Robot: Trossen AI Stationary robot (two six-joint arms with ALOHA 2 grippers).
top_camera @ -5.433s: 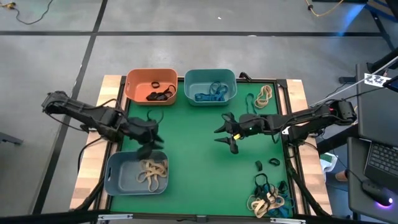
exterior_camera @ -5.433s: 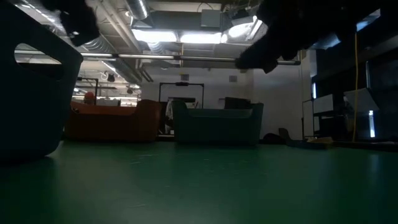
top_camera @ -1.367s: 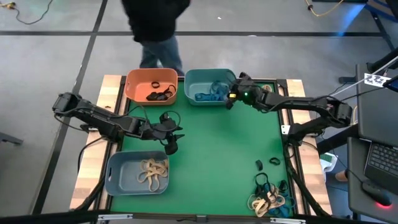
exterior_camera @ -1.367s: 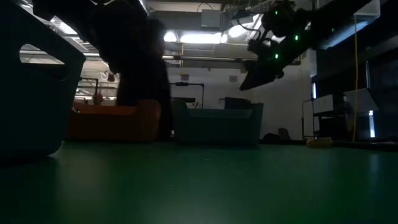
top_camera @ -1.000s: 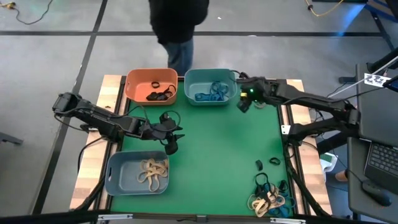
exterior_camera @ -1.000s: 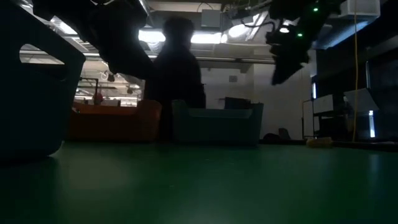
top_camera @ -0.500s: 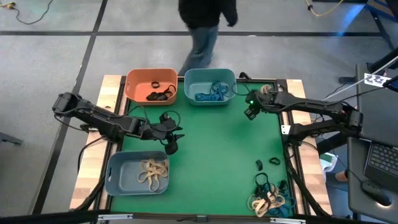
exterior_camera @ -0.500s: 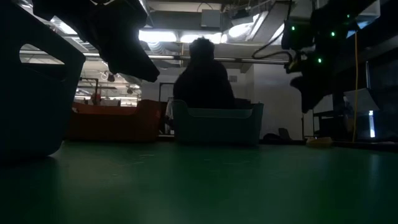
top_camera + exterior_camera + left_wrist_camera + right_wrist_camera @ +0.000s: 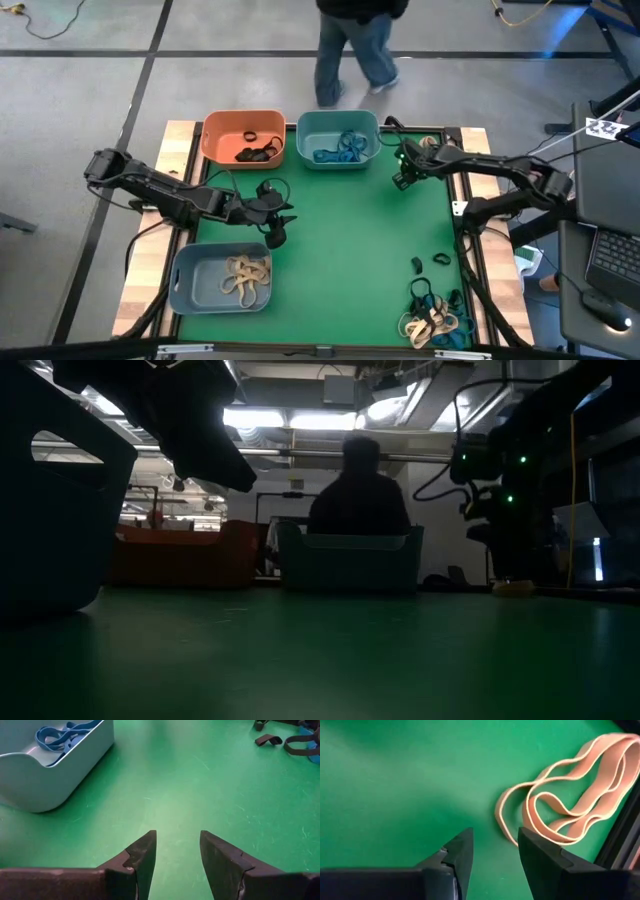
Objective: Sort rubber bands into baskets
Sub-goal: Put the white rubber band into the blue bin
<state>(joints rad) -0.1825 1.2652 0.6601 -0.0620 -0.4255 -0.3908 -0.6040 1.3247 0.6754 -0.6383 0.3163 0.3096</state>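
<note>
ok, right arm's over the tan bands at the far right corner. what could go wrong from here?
1. The tan bands lie as overlapping loops, so the right gripper, open above them, may lift several or snag just one.
2. They sit against the table's dark edge frame, so a finger could hit it.
3. The tan bands' grey-blue basket sits beside the left gripper, so the carry may crowd that arm.

Baskets: three, namely one orange basket [image 9: 243, 137], one teal basket [image 9: 338, 139] just beside it, and one grey-blue basket [image 9: 220, 277] well apart from the orange one. Robot arms: two. Persons: one [image 9: 357, 40], beyond the teal basket. Rubber bands [image 9: 433, 318] were too tangled to count.
</note>
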